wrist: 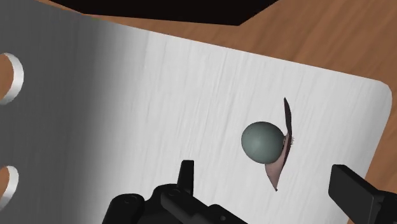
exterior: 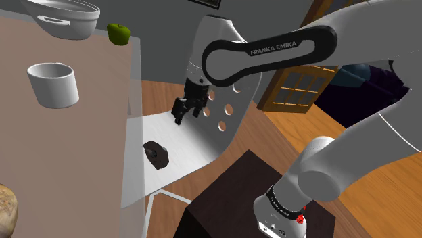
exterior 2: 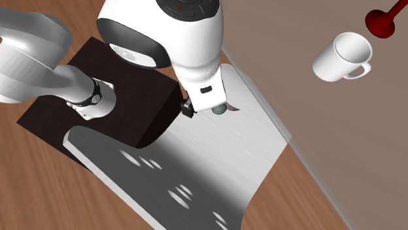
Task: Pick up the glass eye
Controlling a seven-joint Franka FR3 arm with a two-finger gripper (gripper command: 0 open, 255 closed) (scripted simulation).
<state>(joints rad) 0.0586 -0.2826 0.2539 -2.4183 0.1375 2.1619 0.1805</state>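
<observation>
Gripper (wrist: 264,173) is wide open w/ nothing in it, hanging over the white chair seat (wrist: 159,89). Glass eye (wrist: 261,141) is a grey-green ball w/ a thin pinkish flap on one side. It lies on the seat near the seat's edge, in line w/ the gap btwn the two fingers (wrist: 186,175), but neither one touches it. In the shoulder view the gripper (exterior: 186,113) sits up above the eye (exterior: 155,154), not down around it. So I'd say the task is abt at the start: the hand is lined up, no grab yet. Left to do: go down, close on the ball, lift it. On the table (exterior: 101,115) beside the chair there's a white mug (exterior 2: 340,57) & it looks empty. A big pot (exterior: 64,17) w/ a handle stands farther along; can't tell what's inside.
</observation>
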